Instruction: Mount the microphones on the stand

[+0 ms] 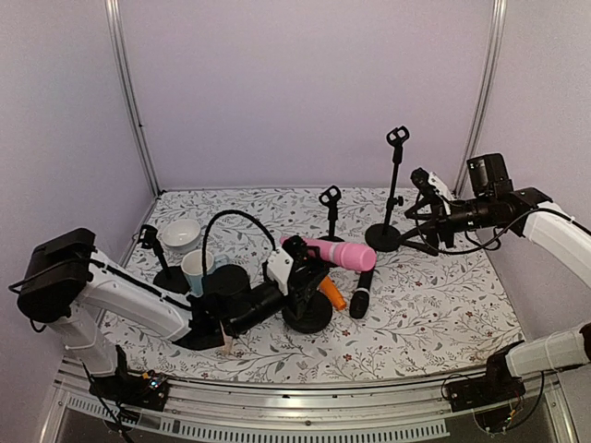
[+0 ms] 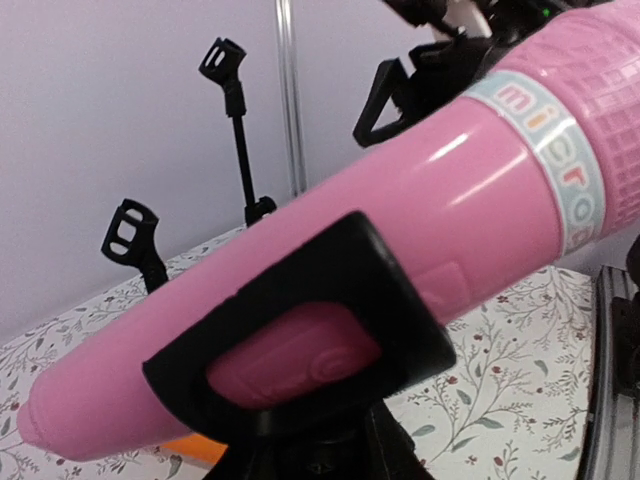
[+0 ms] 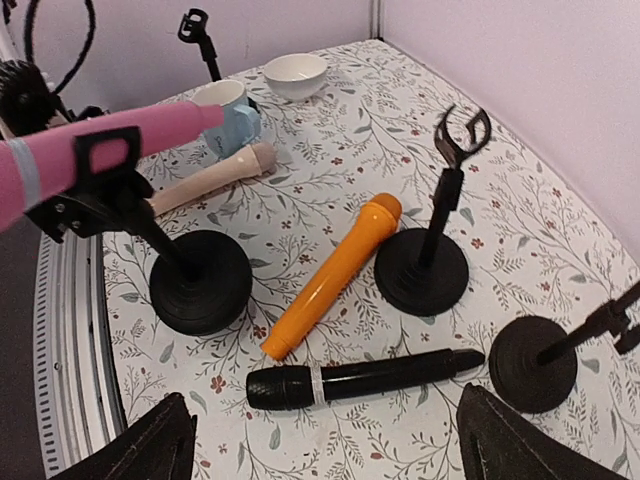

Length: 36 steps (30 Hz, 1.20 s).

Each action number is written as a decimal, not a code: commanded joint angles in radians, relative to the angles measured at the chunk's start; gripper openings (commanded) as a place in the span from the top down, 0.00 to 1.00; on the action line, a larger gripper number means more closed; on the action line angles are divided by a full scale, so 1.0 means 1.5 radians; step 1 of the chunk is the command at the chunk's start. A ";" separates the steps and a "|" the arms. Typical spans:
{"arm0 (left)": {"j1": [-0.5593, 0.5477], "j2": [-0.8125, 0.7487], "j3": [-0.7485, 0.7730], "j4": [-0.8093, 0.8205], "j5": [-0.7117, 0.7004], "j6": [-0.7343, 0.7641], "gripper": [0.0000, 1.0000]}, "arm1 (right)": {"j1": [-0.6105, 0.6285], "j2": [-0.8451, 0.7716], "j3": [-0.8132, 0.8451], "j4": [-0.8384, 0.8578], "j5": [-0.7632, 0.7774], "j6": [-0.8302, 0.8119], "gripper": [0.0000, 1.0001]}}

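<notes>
Left jaws tight on stand (image 1: 307,314) under pink microphone (image 1: 342,253); right jaws wide, empty

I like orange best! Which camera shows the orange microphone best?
The right wrist view: the orange microphone lies there whole. The top view shows only its end beside a stand base; the left wrist view, a sliver.

Pink microphone (image 1: 342,253); orange microphone (image 3: 335,275); black microphone (image 3: 365,378); beige microphone (image 3: 210,178); white floral-print table (image 3: 330,130).
</notes>
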 commanded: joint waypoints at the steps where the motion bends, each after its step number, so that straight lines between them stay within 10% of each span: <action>1: 0.014 -0.072 0.087 -0.102 0.165 0.013 1.00 | -0.131 -0.042 -0.093 0.146 -0.100 0.080 0.08; 15: 0.070 0.006 0.206 -0.138 0.347 -0.050 1.00 | -0.219 -0.058 -0.149 0.167 -0.138 0.102 0.17; 36: 0.077 -0.072 -0.003 -0.027 0.196 -0.062 1.00 | -0.083 0.002 0.036 -0.009 -0.125 0.056 0.25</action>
